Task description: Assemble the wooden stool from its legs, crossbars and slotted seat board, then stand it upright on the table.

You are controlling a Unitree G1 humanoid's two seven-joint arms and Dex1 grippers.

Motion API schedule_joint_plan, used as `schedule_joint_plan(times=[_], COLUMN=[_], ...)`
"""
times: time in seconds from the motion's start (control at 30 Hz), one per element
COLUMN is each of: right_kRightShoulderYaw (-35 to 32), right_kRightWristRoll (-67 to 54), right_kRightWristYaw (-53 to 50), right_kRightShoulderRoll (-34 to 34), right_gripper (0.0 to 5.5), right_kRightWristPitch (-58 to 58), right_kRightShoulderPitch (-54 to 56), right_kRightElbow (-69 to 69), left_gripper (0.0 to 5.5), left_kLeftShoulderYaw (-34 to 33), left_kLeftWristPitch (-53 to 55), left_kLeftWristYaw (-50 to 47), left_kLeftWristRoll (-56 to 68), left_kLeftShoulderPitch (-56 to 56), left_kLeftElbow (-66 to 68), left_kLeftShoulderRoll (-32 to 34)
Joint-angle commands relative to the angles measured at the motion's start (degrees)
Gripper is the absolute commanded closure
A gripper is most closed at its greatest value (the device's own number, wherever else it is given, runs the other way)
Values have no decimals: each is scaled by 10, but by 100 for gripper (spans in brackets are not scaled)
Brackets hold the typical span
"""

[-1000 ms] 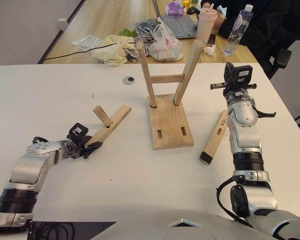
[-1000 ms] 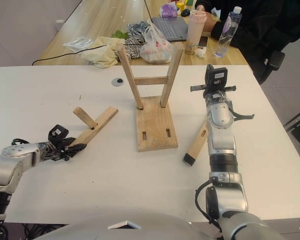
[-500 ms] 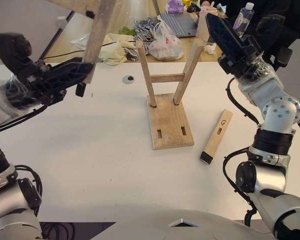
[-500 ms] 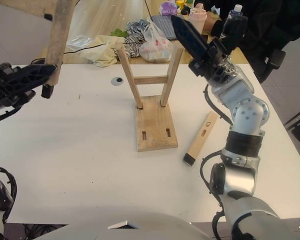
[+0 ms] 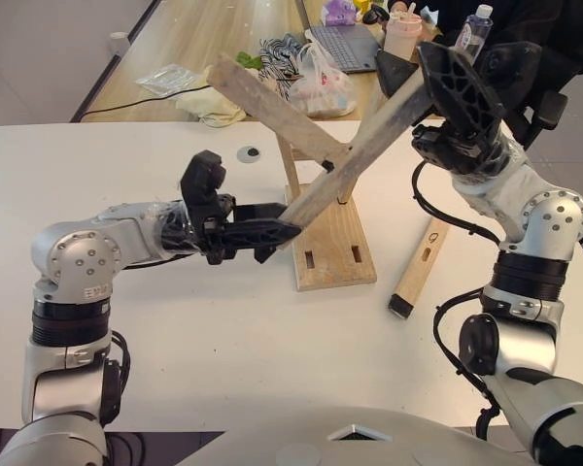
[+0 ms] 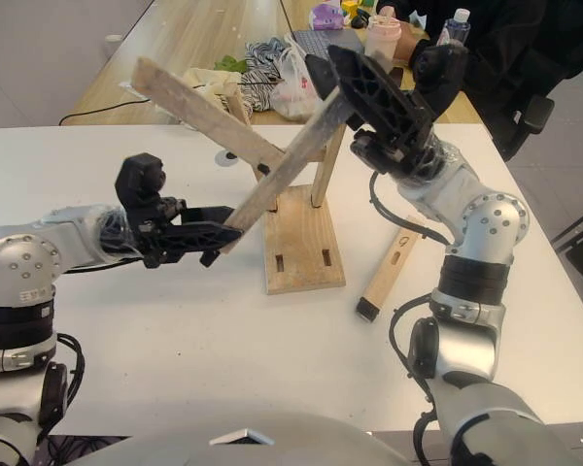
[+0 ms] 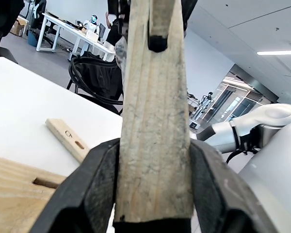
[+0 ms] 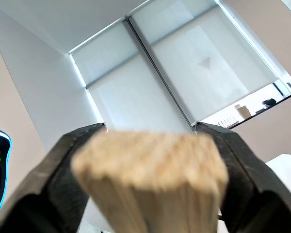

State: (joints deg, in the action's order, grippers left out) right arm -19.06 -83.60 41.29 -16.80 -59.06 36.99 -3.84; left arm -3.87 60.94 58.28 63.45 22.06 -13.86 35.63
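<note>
Roughly half done, by the look of it. Already standing in the far pair of slots of the seat board, flat on the white surface: two legs. Left to do, as a judgement: seating the second pair, then turning the whole thing over onto its feet.

Up in the air, slanting across and above the board: a third leg with a crossbar plugged into it and jutting up toward the far left. Gripped at both ends: low end pinched flat between the fingers of the left end effector (seen in the wrist view too, wood pressed tight on both sides), high end clamped likewise in the right end effector. Not yet joined to anything on the board.

Lying loose on the surface just right of the board, apart from it: the fourth leg, slot facing up.

As for holders: near slots in the board open, with nothing in them; far pair filled by the standing legs. On the wooden desk behind, unrelated to the job: a plastic bag bulging with something pale and pink (cannot tell what), a capped clear bottle, a lidded cup.
</note>
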Motion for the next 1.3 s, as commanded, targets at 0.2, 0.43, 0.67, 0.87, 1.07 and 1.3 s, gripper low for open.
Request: schedule_joint_plan(times=[0.2, 0.43, 0.67, 0.87, 1.07, 1.3], right_kRightShoulderYaw=[5, 7, 25, 52, 69, 80], right_kRightWristRoll=[8, 84, 224, 338, 406, 449], right_kRightWristYaw=[9, 66, 207, 297, 333, 355], right_kRightShoulderRoll=[-24, -63, -149, -160, -151, -143], right_gripper=[318, 332, 343, 344, 344, 344], right_kRightWristPitch=[-11, 36, 104, 203, 262, 280], right_kRightShoulderPitch=[10, 41, 71, 66, 64, 58], right_kRightElbow=[-2, -36, -201, -274, -306, -326], left_gripper=[349, 305, 244, 244, 244, 244], left_kLeftShoulderYaw=[29, 43, -9, -11, -4, 5], left_kLeftWristPitch=[-69, -96, -110, -111, -107, -111], left_kLeftWristYaw=[-12, -50, -82, -80, -85, -91], left_kLeftWristRoll=[-73, -122, -111, -119, -124, -132], left_kLeftShoulderPitch=[-13, -18, -46, -74, -77, -78], left_kLeftElbow=[8, 26, 48, 48, 44, 46], left_kLeftShoulderRoll=[-27, -57, -73, -65, -69, -81])
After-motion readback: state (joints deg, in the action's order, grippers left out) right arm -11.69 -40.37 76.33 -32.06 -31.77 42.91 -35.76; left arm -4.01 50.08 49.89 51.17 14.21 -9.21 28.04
